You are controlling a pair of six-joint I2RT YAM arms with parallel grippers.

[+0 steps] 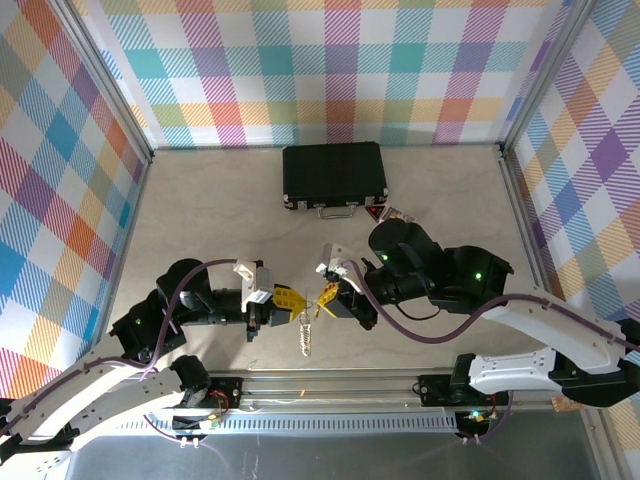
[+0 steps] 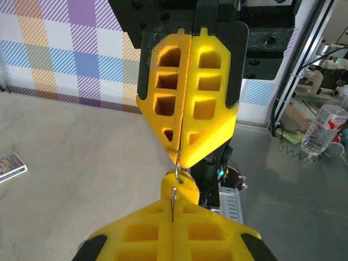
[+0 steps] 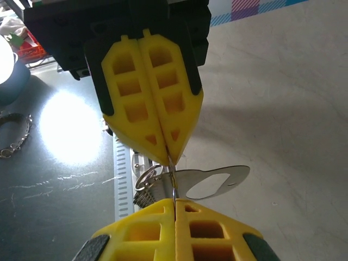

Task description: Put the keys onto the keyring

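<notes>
Both grippers meet tip to tip above the table near its front edge. My left gripper (image 1: 295, 301) (image 2: 174, 202) is shut on the key's silver blade, and the yellow key head (image 2: 187, 191) sticks out past its fingertips. My right gripper (image 1: 320, 300) (image 3: 174, 204) is shut on the thin wire of the keyring (image 3: 173, 182) (image 2: 178, 173). In the left wrist view the wire's end hooks into the hole of the key head. A flat silver tag (image 3: 239, 175), a small ring (image 3: 145, 178) and other silvery pieces (image 1: 305, 337) hang from the keyring.
A black case (image 1: 334, 175) lies at the back middle of the table, with a small printed packet (image 1: 395, 213) to its right. A metal rail (image 1: 330, 385) runs along the near edge below the grippers. Plaid walls close in the back and both sides.
</notes>
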